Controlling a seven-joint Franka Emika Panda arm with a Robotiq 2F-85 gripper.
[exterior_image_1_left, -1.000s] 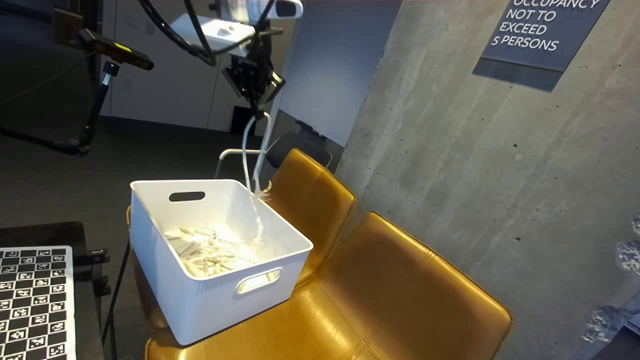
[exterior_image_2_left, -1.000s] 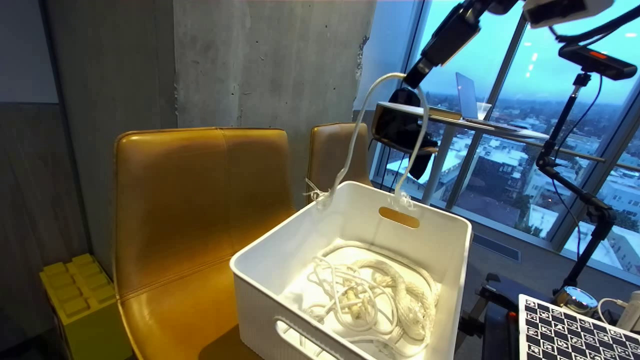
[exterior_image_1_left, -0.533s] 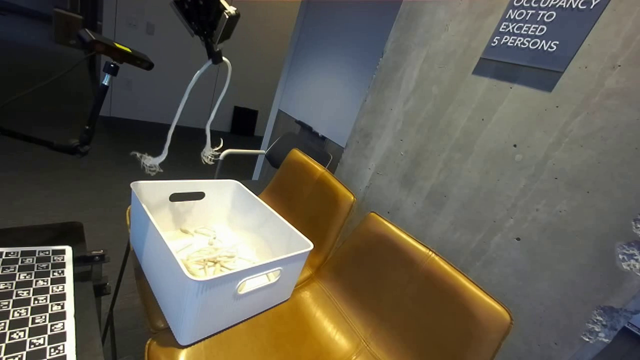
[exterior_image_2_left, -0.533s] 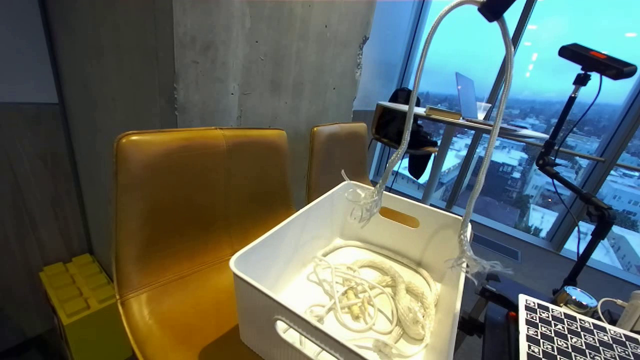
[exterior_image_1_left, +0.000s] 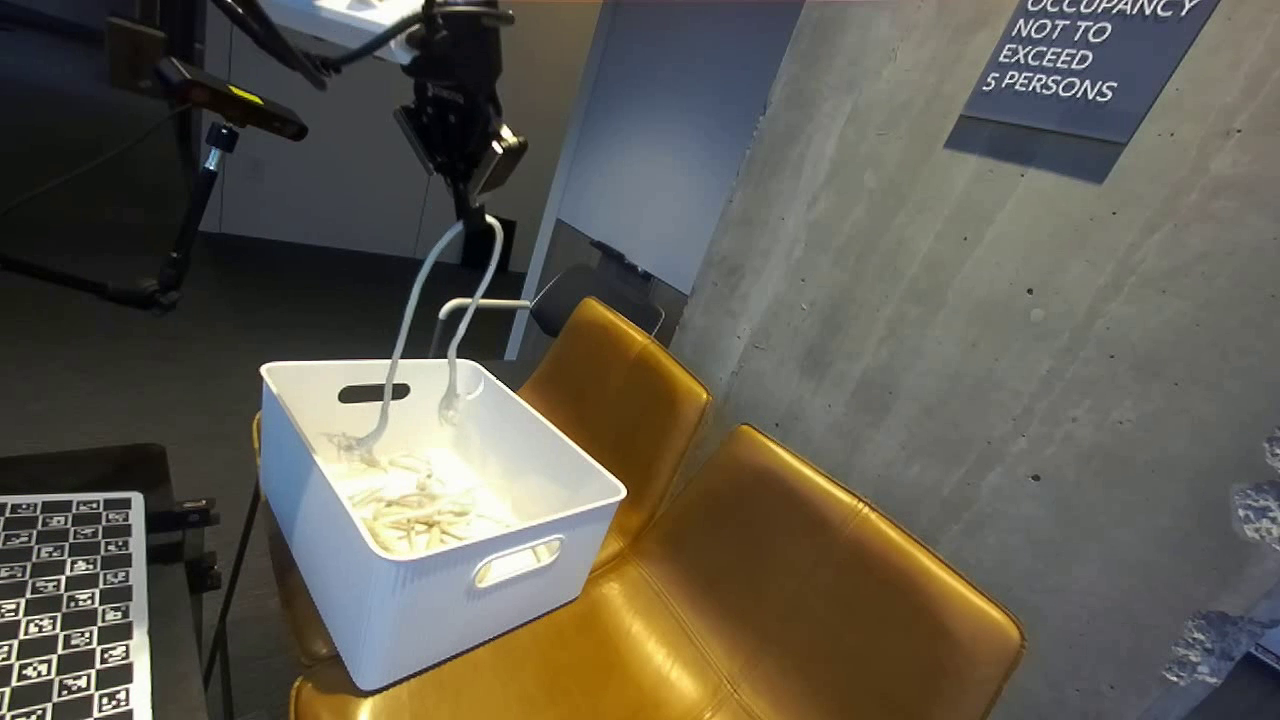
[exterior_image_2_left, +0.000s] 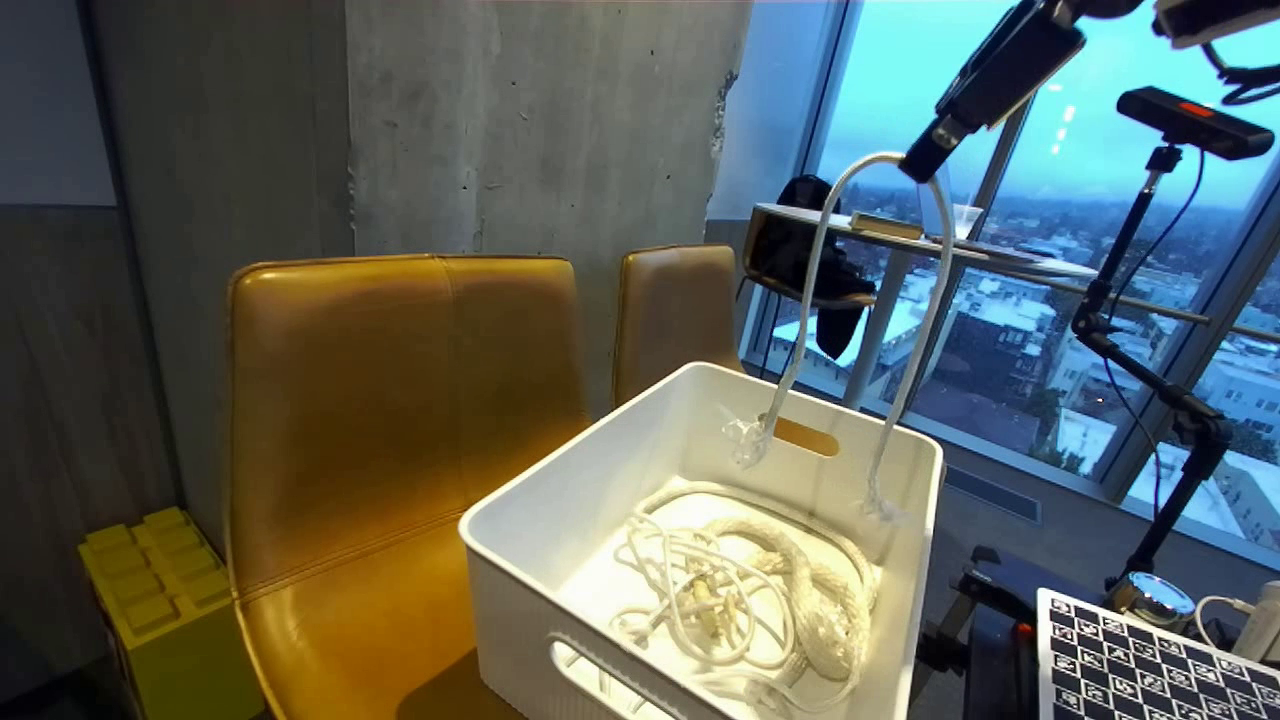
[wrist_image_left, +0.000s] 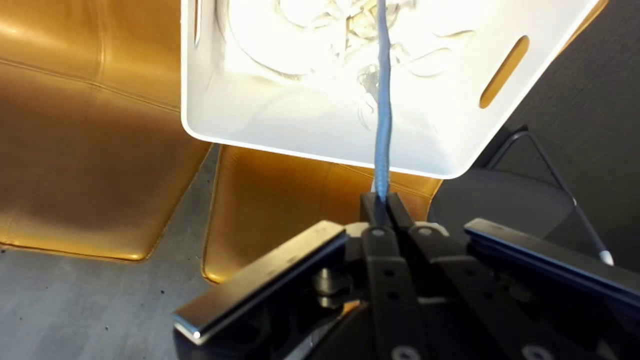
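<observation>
- White frayed rope hangs from the gripper, bent into a tall arch, one strand falling on each side of the fingertips in both exterior views; in the wrist view it looks bluish.
- Pinching is how it is held: the two fingers press together on the rope at the crown of the arch, well above the white storage bin.
- Both tufted ends of the rope hang within the bin's outline in both exterior views, overlapping an inner end wall; whether they touch it, I cannot tell.
- On the bin's floor lie loose loops of thin white cord, with thick braided rope curving beside them.
- Each end of the bin has an oval slot, and it rests on caramel leather seating.
- One chair back rises beside the bin, and a second chair back stands beyond it.
- Apart from the bin lies a checkered marker board; a camera tops a jointed black stand before the tall window.
- Past the chairs is a concrete wall with a dark sign reading "NOT TO EXCEED 5 PERSONS" below a cut-off line.
- Low beside the nearer chair sits a yellow studded box.
</observation>
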